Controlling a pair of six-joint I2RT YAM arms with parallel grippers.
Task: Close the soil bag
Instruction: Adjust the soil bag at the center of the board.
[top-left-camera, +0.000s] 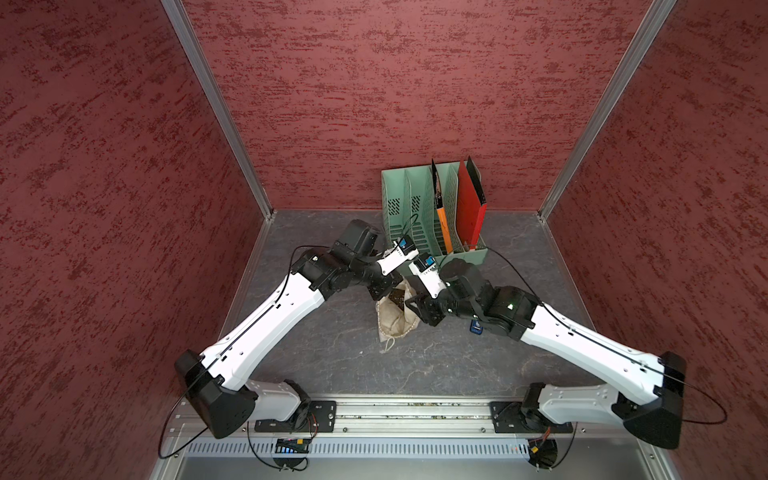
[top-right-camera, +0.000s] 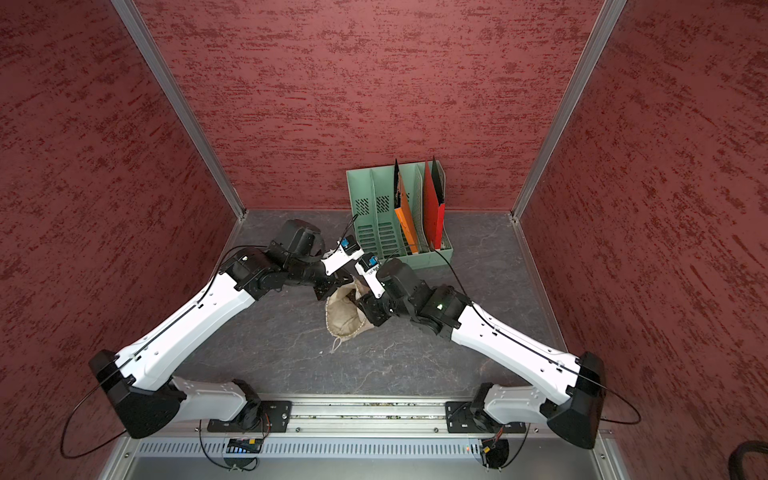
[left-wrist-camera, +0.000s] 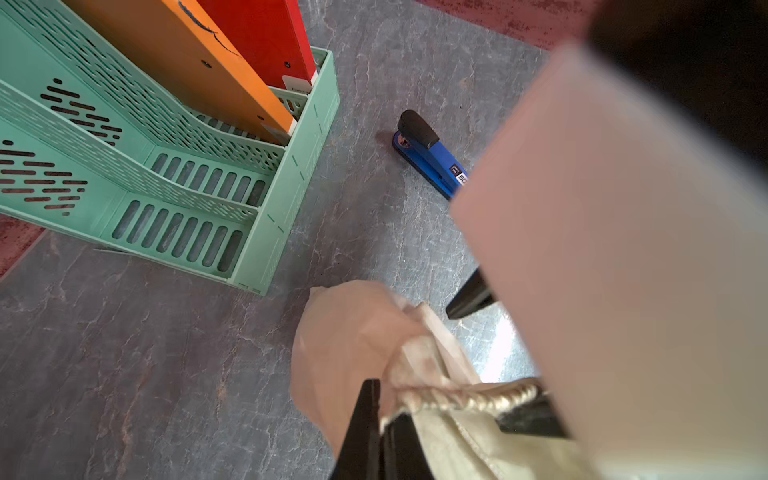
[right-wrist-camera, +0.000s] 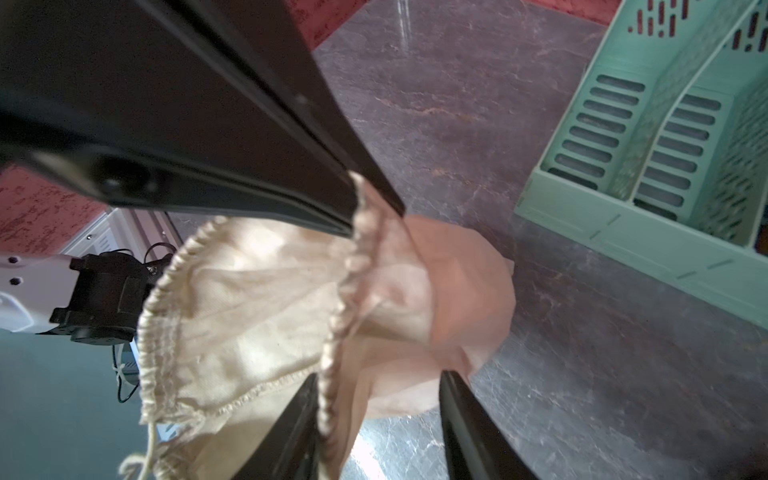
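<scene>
Honestly, soil bag (top-left-camera: 392, 320) looks floppy: left fingers (left-wrist-camera: 365, 415) pinch its gathered hem, right fingers (right-wrist-camera: 469, 415) open; I'd grab the cords (top-left-camera: 389, 343).

You had the left arm (top-left-camera: 266, 328) and the right arm (top-left-camera: 582, 345) stretched forward from their bases and angled inward, so the two wrists nearly met in the middle with both tools pointing down. Your left tool (left-wrist-camera: 384, 411) was pinched tight on the gathered rim of the soil bag (right-wrist-camera: 249, 299), fingers together. Your right tool (right-wrist-camera: 378, 376) sat just beside it with its jaws apart, its fingers (right-wrist-camera: 469, 428) straddling the same rim without clamping it.
</scene>
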